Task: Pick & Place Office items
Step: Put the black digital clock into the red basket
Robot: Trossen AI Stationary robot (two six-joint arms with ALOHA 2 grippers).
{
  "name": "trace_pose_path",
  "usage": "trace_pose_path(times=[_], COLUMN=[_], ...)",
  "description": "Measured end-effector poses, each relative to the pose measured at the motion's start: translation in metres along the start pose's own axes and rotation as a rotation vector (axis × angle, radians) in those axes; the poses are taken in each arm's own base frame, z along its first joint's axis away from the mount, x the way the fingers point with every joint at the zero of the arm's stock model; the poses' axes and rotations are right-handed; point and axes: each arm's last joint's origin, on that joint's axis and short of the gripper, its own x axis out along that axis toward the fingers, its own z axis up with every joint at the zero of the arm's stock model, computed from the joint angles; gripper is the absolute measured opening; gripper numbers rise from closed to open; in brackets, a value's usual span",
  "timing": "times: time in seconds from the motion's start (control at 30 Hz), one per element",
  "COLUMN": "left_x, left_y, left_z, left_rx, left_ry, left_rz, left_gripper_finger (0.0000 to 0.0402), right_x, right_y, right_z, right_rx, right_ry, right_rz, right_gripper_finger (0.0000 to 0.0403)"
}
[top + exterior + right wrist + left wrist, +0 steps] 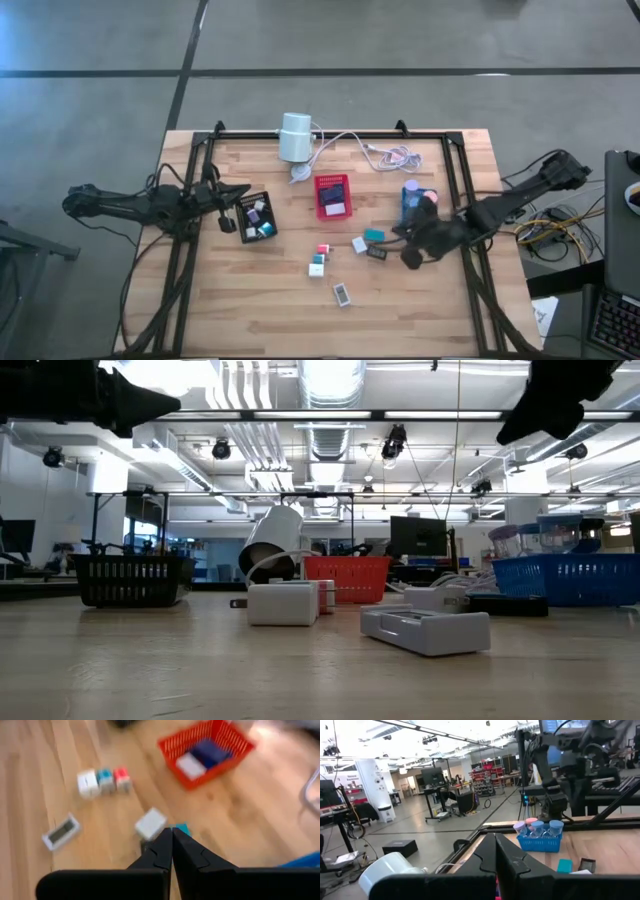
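Observation:
Small office items lie loose on the wooden table: a row of three little blocks [104, 781] in white, teal and red, a white block [150, 823] beside a teal piece [183, 828], and a flat white piece [61, 833]. My right gripper [171, 837] is shut, slants down and hangs above the white block and teal piece without touching them; in the high view it is the right gripper [405, 250] at mid right. My left gripper [246, 191] is shut and holds nothing. It points level over the table's left side, by the black tray [257, 215].
A red tray [333, 196] with a white and a blue block stands mid table. A blue tray [417, 200] with small jars is behind my right gripper. A white cylinder [296, 137] with a cable lies at the far edge. A black frame runs around the tabletop.

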Motion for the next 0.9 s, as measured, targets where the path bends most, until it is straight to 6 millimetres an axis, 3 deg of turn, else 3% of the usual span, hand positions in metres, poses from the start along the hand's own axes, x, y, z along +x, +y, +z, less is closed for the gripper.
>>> trace_pose_path(times=[0.3,0.6,0.9], left_x=[0.0,0.0,0.0], left_y=[0.0,0.0,-0.001], left_z=[0.001,0.002,-0.001], left_rx=[0.007,0.009,0.006], left_ry=[-0.008,-0.017,0.004], left_rz=[-0.018,-0.019,-0.026], left_gripper_finger=[0.0,0.0,0.0], right_x=[0.026,0.053,0.084], right_y=[0.029,0.04,0.043], right_z=[0.023,0.027,0.005], right_rx=[0.002,-0.048,-0.101], right_ry=[0.266,0.455,0.504], right_rz=[-0.103,-0.11,-0.196], right_gripper_finger=[0.0025,0.0149,0.024])
